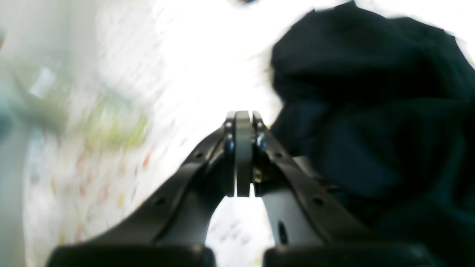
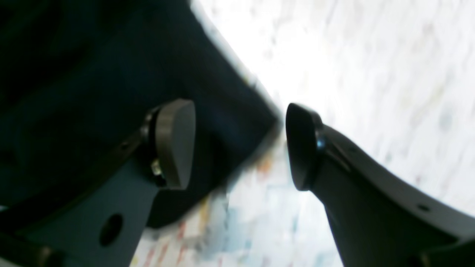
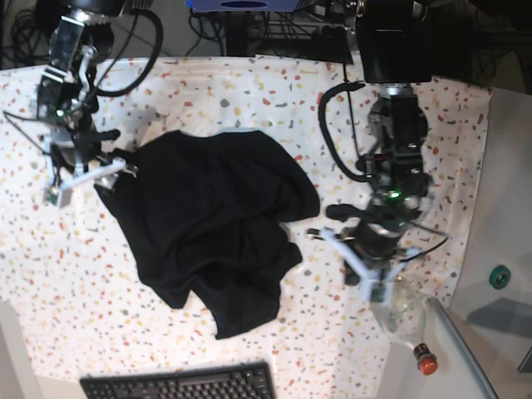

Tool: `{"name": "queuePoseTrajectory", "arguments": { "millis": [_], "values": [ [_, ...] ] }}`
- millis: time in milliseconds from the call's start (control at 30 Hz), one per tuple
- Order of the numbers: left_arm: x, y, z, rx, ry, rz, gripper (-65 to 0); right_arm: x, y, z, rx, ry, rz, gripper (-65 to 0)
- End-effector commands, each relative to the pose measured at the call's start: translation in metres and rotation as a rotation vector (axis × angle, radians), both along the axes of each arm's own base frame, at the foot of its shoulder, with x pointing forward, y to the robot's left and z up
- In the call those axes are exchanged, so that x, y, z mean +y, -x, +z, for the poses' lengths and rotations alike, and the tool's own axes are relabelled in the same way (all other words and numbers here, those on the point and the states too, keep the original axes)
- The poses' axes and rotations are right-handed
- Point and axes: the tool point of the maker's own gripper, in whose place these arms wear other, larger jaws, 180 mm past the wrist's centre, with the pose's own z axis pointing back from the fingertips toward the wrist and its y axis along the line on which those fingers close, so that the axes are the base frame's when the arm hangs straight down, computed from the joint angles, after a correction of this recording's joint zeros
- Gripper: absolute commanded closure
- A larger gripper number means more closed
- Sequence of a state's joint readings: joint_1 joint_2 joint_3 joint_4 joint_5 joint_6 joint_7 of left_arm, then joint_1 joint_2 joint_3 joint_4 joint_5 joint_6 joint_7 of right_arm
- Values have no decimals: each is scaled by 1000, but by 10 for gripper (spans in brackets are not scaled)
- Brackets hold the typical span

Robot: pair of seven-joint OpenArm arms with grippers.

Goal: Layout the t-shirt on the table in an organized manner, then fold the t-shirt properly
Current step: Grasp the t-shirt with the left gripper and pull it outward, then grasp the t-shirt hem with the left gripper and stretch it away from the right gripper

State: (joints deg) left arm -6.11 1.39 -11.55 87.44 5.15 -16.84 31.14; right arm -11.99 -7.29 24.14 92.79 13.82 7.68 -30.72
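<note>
The black t-shirt (image 3: pixel 208 224) lies crumpled in a heap on the speckled table (image 3: pixel 249 91). My right gripper (image 3: pixel 116 173) is at the shirt's far left edge. In the right wrist view it (image 2: pixel 239 144) is open, with one finger over the t-shirt (image 2: pixel 92 74), the other over the table (image 2: pixel 371 74), and the cloth's edge between them. My left gripper (image 3: pixel 320 230) is just right of the shirt. In the left wrist view it (image 1: pixel 243 118) is shut and empty above the table (image 1: pixel 92 185), with the t-shirt (image 1: pixel 371 111) beside it on the right.
A black keyboard (image 3: pixel 179 384) lies at the table's near edge. A clear glass bottle (image 3: pixel 406 320) with a red cap (image 3: pixel 426 359) lies near my left arm. A plain grey surface (image 3: pixel 507 208) with a small green knob (image 3: pixel 499 277) borders the table on the right.
</note>
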Motion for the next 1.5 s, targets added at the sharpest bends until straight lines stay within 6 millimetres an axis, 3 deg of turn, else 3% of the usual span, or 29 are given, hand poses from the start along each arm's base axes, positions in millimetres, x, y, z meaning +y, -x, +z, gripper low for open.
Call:
{"name": "queuePoseTrajectory", "arguments": {
  "millis": [0, 133, 300, 433, 533, 633, 700, 733, 867, 967, 1100, 1200, 1300, 1400, 1467],
  "values": [
    [36, -2, 11, -38, 3, 70, 0, 1, -3, 10, -55, -46, -14, -368],
    [131, 42, -3, 5, 69, 186, 0, 19, 11, 0, -62, -229, -59, -368],
    [211, 100, -1, 26, 62, 308, 0, 24, 3, -32, 10, -274, -65, -368],
    [248, 134, 1, 40, 34, 403, 0, 32, 9, -64, 96, -319, -74, -368],
    [259, 148, -3, 54, 31, 440, 0, 37, 9, -68, 105, -306, -43, -342],
    [259, 153, -7, 66, 32, 447, 0, 62, 11, -65, 117, -275, 91, -171],
    [258, 154, -7, 66, 33, 445, 0, 72, 11, -55, 99, -239, 179, 0],
    [255, 154, -9, 67, 41, 447, 0, 73, 13, -50, 93, -225, 204, 0],
    [253, 152, -2, 4, 28, 433, 0, 29, 19, -5, 17, -103, 213, 0],
    [244, 150, -1, -43, 22, 396, 0, -14, 8, 37, -39, -3, 188, 0],
    [230, 152, -9, -29, 23, 350, 0, -80, -43, 101, -145, 136, 132, 0],
    [226, 152, -12, -23, 30, 345, 0, -114, -98, 102, -96, 125, 107, 0],
    [218, 148, -13, -20, 33, 320, 0, -155, -145, 83, -1, 111, 37, 0],
    [217, 148, -13, -21, 33, 318, 0, -186, -170, 77, 62, 133, -31, -11],
    [218, 149, -14, -18, 33, 322, 0, -190, -174, 78, 77, 157, -32, -240]
  ]
}}
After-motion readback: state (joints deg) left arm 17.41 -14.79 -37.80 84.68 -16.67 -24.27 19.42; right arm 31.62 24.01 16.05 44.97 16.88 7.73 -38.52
